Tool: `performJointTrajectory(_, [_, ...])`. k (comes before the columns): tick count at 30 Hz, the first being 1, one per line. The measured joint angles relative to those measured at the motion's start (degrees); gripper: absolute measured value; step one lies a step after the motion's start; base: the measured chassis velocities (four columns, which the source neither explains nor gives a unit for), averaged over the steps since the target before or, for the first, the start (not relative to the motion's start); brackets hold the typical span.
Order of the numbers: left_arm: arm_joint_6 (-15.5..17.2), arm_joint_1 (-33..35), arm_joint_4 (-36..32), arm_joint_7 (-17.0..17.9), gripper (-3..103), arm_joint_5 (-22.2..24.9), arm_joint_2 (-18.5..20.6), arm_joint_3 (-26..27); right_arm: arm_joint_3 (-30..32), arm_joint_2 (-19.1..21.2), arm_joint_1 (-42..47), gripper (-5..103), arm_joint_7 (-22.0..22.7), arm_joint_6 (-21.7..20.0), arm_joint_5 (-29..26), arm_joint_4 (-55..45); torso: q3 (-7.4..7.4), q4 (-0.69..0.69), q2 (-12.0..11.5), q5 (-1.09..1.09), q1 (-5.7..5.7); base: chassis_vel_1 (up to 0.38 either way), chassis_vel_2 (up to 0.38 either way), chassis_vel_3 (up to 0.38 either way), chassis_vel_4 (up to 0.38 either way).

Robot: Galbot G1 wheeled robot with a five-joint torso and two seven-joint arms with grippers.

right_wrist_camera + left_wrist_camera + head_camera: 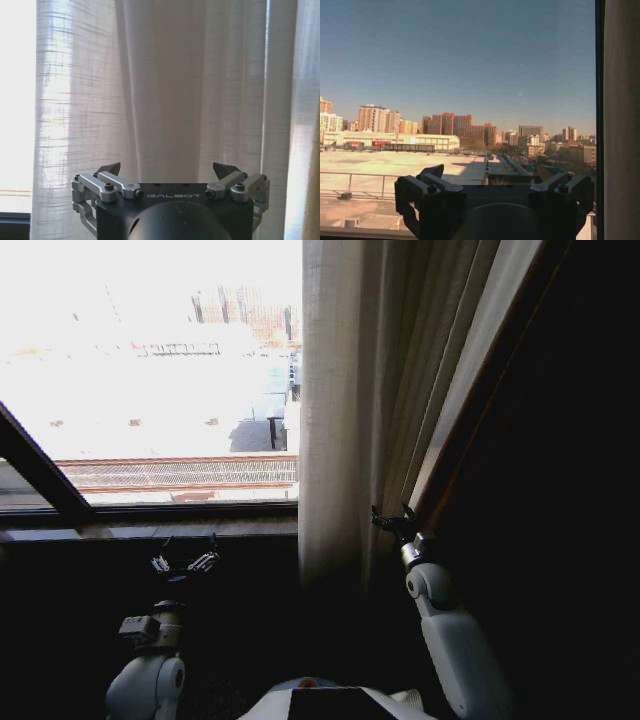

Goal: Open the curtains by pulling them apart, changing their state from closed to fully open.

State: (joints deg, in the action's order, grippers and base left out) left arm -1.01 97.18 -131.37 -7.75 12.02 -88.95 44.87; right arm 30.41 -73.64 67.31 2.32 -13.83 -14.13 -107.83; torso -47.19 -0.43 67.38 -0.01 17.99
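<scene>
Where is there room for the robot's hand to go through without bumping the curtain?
Free room lies left of the curtain, before the bare window glass above the sill, where the open left gripper sits. It is crowded around the open right gripper, against the bunched folds.

Daylight is pouring in through the window (150, 370), and in the head view it burns out the rooftops beyond to near white. Below the sill everything sinks into deep shadow, with both arms barely lit. The curtains (370, 390) glow cream where light passes through them, darker in the folds away from the glass. From the left wrist the sky is clear, evenly exposed blue, buildings crisp. From the right wrist the backlit fabric looks soft, its weave sharp, glare along its window-side edge.
</scene>
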Motion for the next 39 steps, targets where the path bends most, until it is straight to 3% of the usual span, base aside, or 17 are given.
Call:
performJointTrajectory(14, [-0.5, 0.8, -0.2, 0.0, 100, -0.1, -0.1, 0.3, -1.0, -0.3, -0.1, 100, -0.1, 1.5, -0.1, 0.1, 0.01, 0.01, 0.0, -0.02, 0.0, 0.308, 0.297, -0.317, -0.303])
performJointTrajectory(22, [-0.9, 1.3, -0.5, 0.0, 100, -0.1, -0.2, 0.2, -0.9, -0.2, -0.5, 100, -1.8, 1.9, 0.0, 0.7, 0.0, -0.03, 0.0, 0.08, 0.0, 0.011, 0.002, -0.007, -0.014])
performJointTrajectory(39, [-1.0, 1.4, -0.5, 0.0, 100, -1.0, -0.5, -0.2, -1.3, -0.3, -1.5, 100, -2.2, 2.0, 0.0, 1.5, 0.01, 0.0, 0.0, 0.02, -0.02, -0.066, 0.056, 0.06, -0.05])
